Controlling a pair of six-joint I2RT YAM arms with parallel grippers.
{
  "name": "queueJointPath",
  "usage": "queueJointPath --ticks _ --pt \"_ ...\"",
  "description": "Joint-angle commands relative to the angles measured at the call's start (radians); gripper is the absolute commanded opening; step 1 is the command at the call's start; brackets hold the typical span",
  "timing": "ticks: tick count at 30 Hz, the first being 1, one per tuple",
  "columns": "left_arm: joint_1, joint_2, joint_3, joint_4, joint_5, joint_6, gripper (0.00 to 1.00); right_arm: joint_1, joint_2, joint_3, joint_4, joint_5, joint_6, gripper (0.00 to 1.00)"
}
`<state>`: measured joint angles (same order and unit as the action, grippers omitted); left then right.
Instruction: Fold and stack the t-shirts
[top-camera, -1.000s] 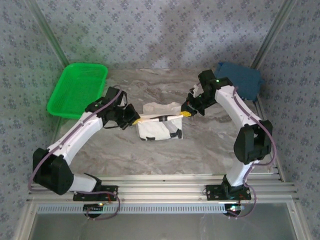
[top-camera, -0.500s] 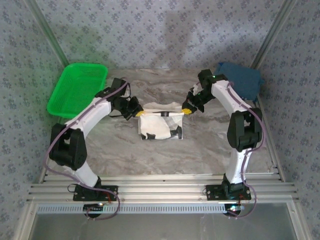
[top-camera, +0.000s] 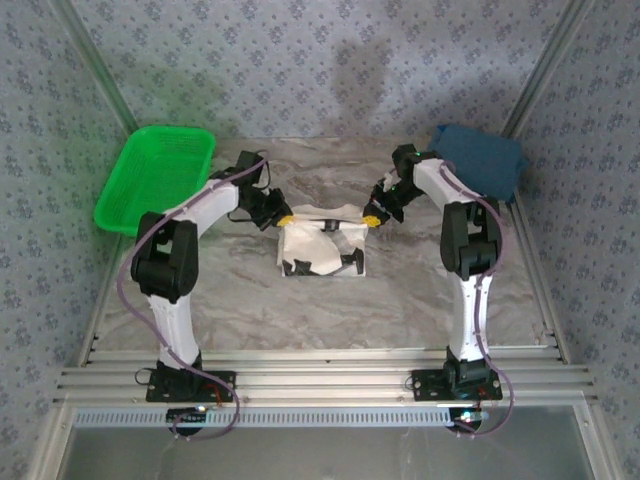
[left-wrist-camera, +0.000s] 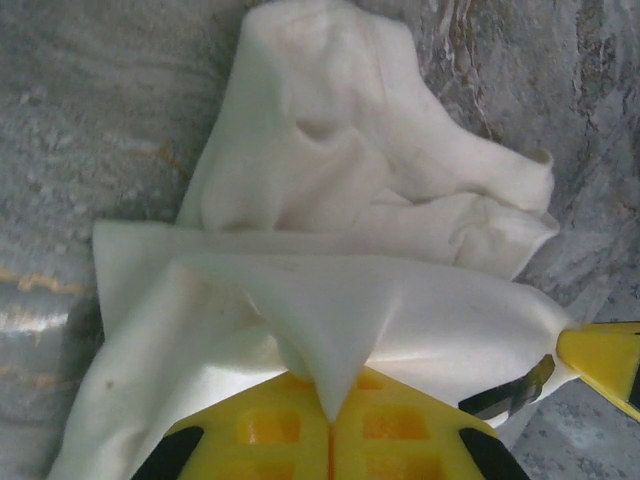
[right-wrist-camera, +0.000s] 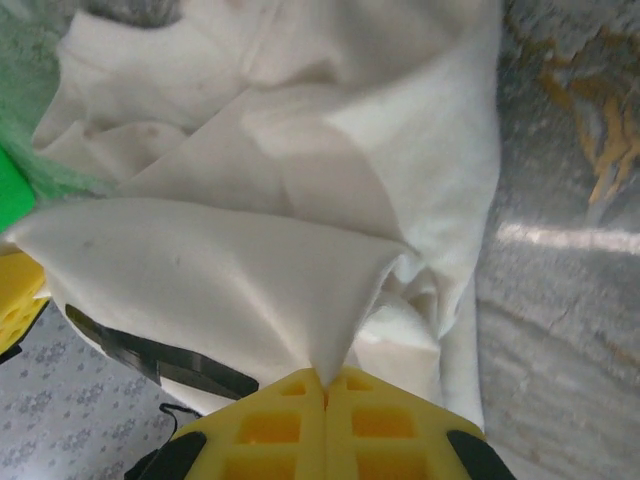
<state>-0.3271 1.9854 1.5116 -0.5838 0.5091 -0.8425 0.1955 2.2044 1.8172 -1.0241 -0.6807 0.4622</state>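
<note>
Marbled grey surface (top-camera: 420, 290) runs between walls (top-camera: 320, 60) papered in a blue-grey flower pattern, with the two arm bases bolted to a railed frame at its near edge. A green plastic basket (top-camera: 155, 180) sits at the far left corner, partly over the edge of the surface. A dark blue t-shirt (top-camera: 480, 165) lies in a folded heap at the far right corner, well apart from the basket.

Between them, around the middle of the surface, is the cream-white t-shirt (top-camera: 320, 250). It is bunched into a rough rectangle, with parts of its black print (top-camera: 350, 263) showing along the near edge. Both arms reach inward to its far edge, one at each end.

The left hand (top-camera: 282, 218) is at the shirt's far left corner. In the left wrist view its yellow pads (left-wrist-camera: 270, 425) are pressed together, with a peak of white cloth pinched in the seam between them. The rest of the fabric spreads away in soft folds over the marble. A yellow fingertip of the other hand shows at the right edge of that view.

The right hand (top-camera: 372, 220) is at the far right corner. From its own wrist camera the yellow pads (right-wrist-camera: 380, 425) meet tightly and clamp a fold of the same white cloth. A strip of the black print (right-wrist-camera: 150, 360) lies just to the left of them.
</note>
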Motion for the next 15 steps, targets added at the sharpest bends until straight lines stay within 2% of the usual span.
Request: queueJointPath --ticks 1,3,5,7,9,11,15 --pt "0.017 0.042 0.055 0.006 0.001 0.038 0.18 -0.014 0.039 0.036 0.005 0.030 -0.005 0.07" --pt "0.024 0.053 0.075 0.029 0.000 0.034 0.35 -0.020 0.043 0.036 0.034 0.035 0.013 0.16" --pt "0.032 0.058 0.110 0.024 -0.021 0.032 0.38 -0.031 0.040 0.050 0.060 0.040 0.031 0.27" --pt "0.044 0.062 0.158 0.022 -0.010 0.029 0.44 -0.040 0.035 0.069 0.078 0.037 0.033 0.32" --pt "0.056 0.060 0.214 0.005 -0.006 0.032 0.49 -0.053 0.031 0.113 0.059 0.045 0.030 0.43" --pt "0.065 0.049 0.261 -0.022 -0.006 0.038 0.52 -0.069 0.010 0.143 0.045 0.050 0.022 0.48" --pt "0.079 -0.020 0.279 -0.057 -0.013 0.056 0.55 -0.096 -0.100 0.097 0.065 0.069 0.021 0.50"
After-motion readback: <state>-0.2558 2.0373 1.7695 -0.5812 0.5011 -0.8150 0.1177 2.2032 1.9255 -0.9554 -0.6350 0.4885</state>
